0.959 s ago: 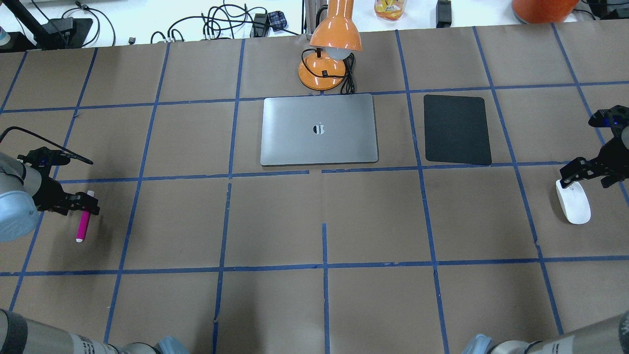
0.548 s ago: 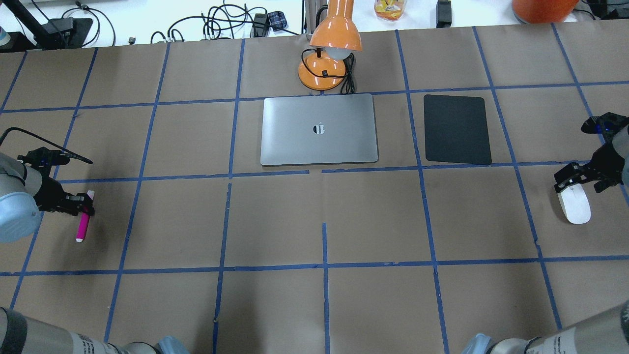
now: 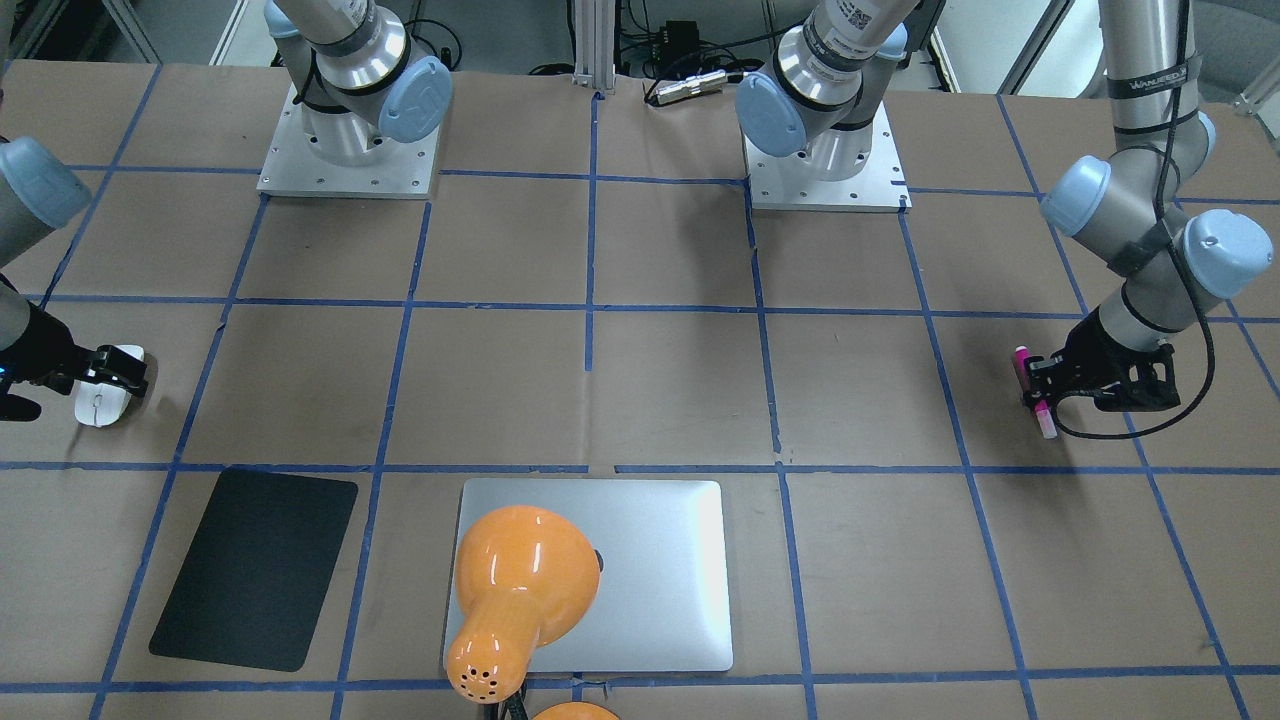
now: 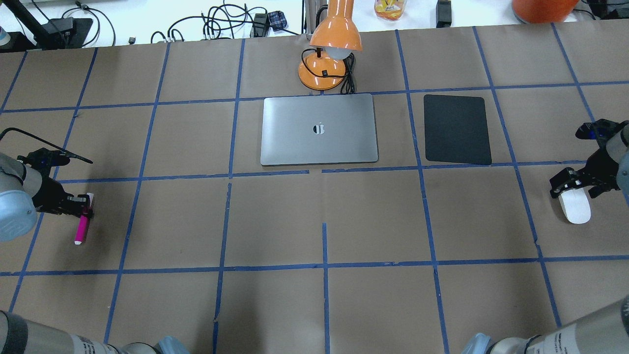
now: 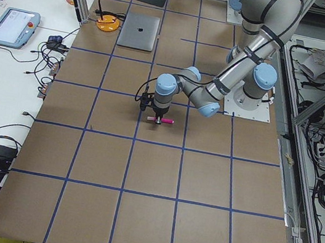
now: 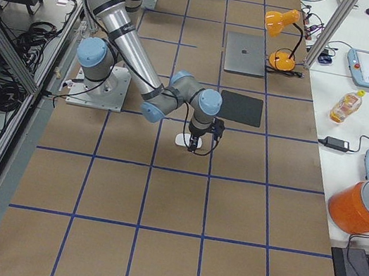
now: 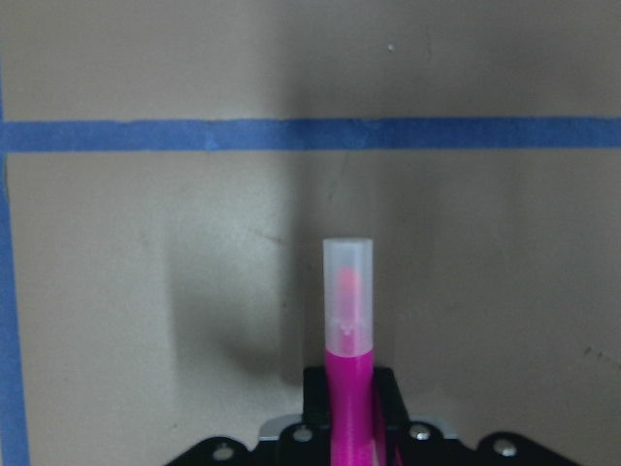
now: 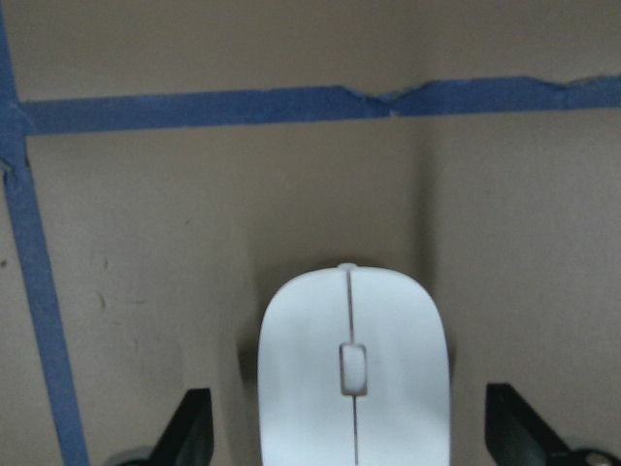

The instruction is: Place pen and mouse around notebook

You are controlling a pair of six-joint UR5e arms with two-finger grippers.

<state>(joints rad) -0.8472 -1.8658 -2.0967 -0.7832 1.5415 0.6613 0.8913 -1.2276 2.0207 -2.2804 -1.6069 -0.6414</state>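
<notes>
Slightly shifted, the right gripper now straddles its target. The notebook lies far centre, well apart. The mouse sits far right between spread fingers, ready for closing. At left, the left gripper clamps the pen, ready to carry it.

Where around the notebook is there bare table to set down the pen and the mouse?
Bare paper lies on the robot's left of the notebook, in front of it toward the robot, and in the narrow strip between it and the black pad. Behind it is crowded: the orange lamp has its base right at the far edge.
</notes>
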